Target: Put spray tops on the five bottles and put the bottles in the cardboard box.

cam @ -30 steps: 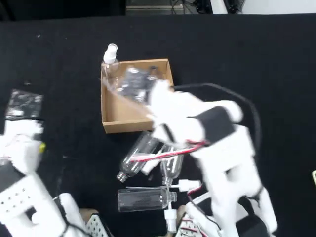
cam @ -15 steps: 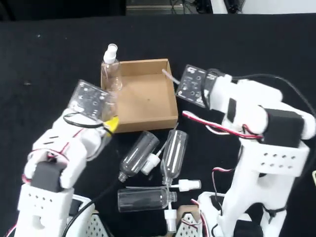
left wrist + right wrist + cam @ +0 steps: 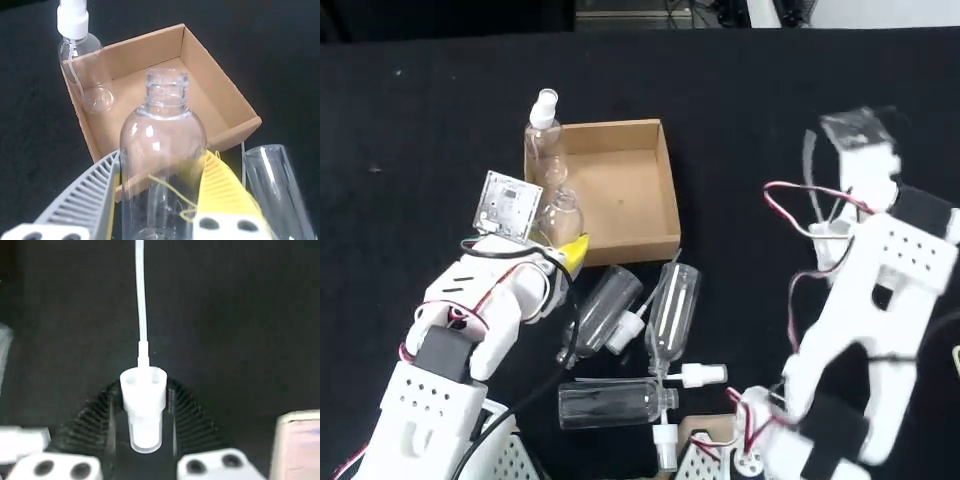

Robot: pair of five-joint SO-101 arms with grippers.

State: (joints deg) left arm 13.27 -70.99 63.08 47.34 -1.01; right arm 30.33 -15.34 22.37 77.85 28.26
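High view looks down on a black counter [image 3: 420,100] with a cardboard box [image 3: 669,190] on it. A capped bottle [image 3: 544,135], with its white spray top already on, stands up at the far corner of the box on the left arm's side. The left gripper [image 3: 162,162] is at the near corner of the box on that same side. It is closed around an open bottle [image 3: 162,120] that has no top. The open bottle stands straight up with its mouth on top, squeezed between a grey finger [image 3: 80,205] and a yellow finger [image 3: 220,195]. I cannot tell if it is over the box or just outside the wall. The right arm [image 3: 875,270] is well apart from the box, on the other side. Right wrist view shows the right gripper [image 3: 143,388] pinching a white spray top [image 3: 144,410] between its black fingers. A thin tube [image 3: 141,300] sticks out from it over the dark counter. Near the box's near wall, the first lying bottle [image 3: 603,308] and the second lying bottle [image 3: 675,312] rest on their sides, close together, with the first loose top [image 3: 630,327] between them. Farther from the box lies the third lying bottle [image 3: 608,405]. The second loose top [image 3: 698,375] and the third loose top [image 3: 666,445] lie just beside it.
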